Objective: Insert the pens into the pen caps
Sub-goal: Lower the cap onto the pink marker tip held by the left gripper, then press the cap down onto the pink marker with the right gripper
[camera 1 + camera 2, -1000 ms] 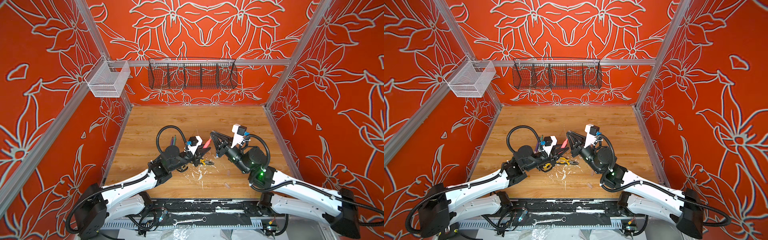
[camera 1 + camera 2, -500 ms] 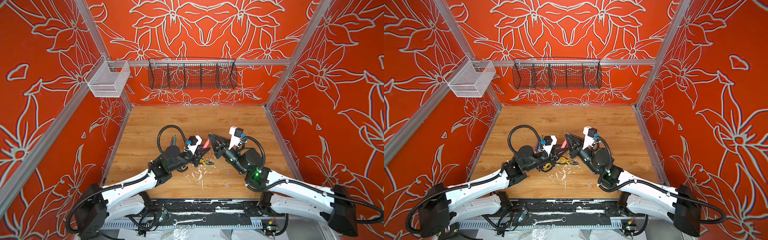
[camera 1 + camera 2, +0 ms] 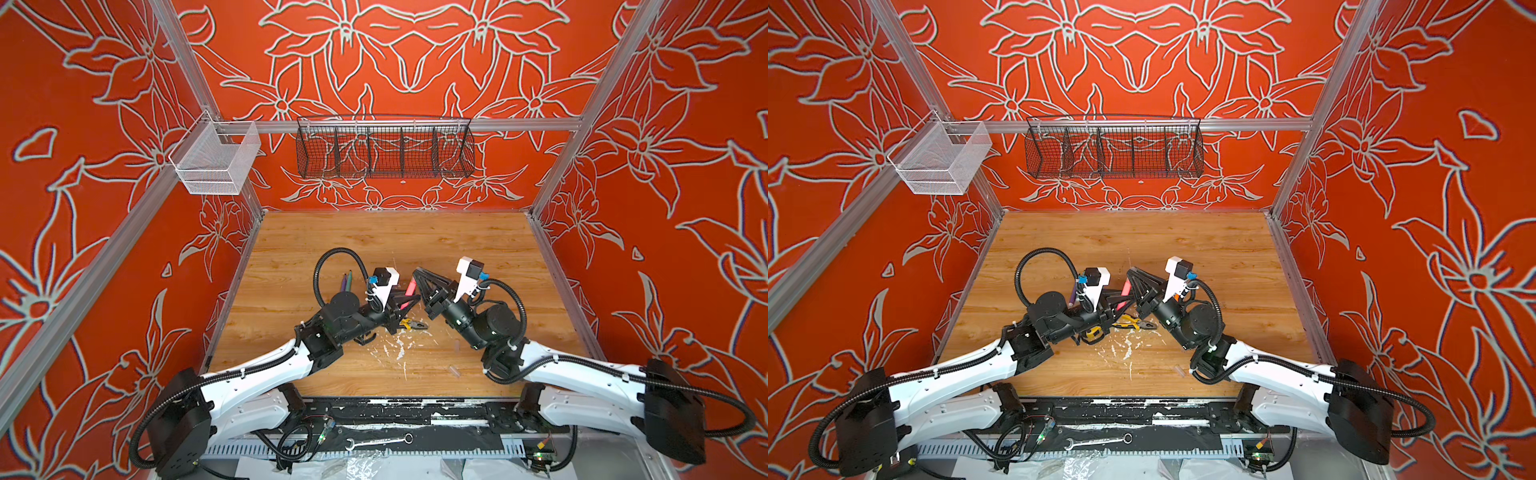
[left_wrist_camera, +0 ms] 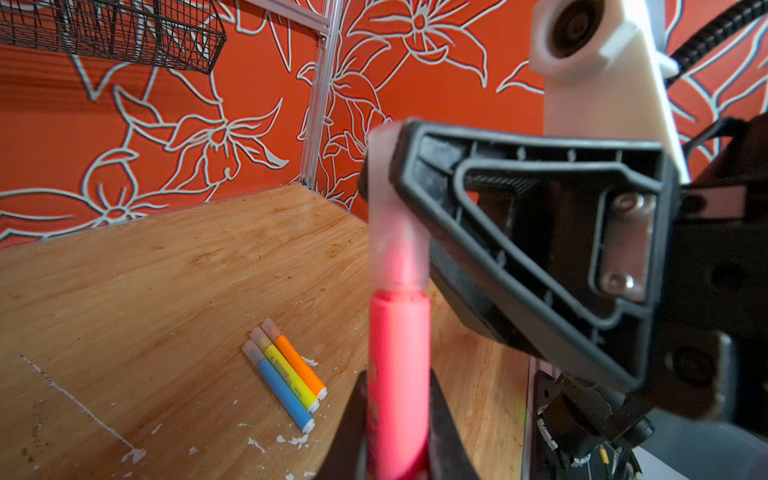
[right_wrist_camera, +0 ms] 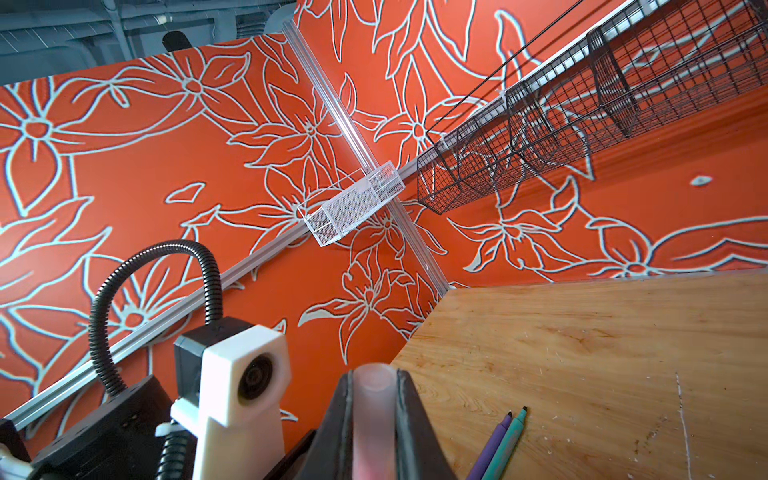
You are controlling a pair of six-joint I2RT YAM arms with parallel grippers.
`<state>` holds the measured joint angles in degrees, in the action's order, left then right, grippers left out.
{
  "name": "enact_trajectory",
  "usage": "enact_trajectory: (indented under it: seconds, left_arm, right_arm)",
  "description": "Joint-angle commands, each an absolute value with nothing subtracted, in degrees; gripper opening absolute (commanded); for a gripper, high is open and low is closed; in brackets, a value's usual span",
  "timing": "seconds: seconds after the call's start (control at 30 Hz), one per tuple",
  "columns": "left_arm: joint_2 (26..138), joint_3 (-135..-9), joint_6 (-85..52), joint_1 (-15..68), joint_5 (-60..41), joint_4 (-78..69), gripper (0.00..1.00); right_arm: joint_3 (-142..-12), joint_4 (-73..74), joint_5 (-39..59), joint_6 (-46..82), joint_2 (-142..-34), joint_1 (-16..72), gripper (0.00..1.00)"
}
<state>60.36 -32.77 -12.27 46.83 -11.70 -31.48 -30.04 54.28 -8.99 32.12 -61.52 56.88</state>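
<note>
Pen [image 4: 399,365], pink, tip inside frosted cap [image 4: 397,249]

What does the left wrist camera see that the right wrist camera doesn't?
Only the left wrist view: the blue pen, yellow pen and orange pen, capped, lying side by side, plus the pink pen's body. Only the right wrist view: the purple pen and green pen, uncapped, and the white mesh basket. Both: the clear cap, the black wire basket and the wooden table.
</note>
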Motion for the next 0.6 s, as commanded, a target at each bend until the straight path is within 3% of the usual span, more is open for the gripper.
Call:
enact_trajectory:
  seconds: [0.0,0.07,0.27,0.57]
  left_arm:
    - [58.6,-33.5,-13.3,46.9,-12.1,-36.9,0.0]
    - [58.1,-33.2,-12.8,46.9,-12.3,-36.9,0.0]
    - [57.5,-32.6,-8.8,47.0,-11.5,-36.7,0.0]
    - [58.2,-31.1,1.2,47.1,-15.5,-37.1,0.0]
  right_arm:
    - [-29.3,53.3,-3.8,32.7,-62.4,59.3,0.21]
    - [-29.0,53.1,-4.3,32.3,-61.8,59.5,0.33]
    - [-28.3,48.2,-7.7,31.0,-55.8,59.5,0.53]
    - [-33.6,32.2,-9.5,29.4,-47.5,59.5,0.68]
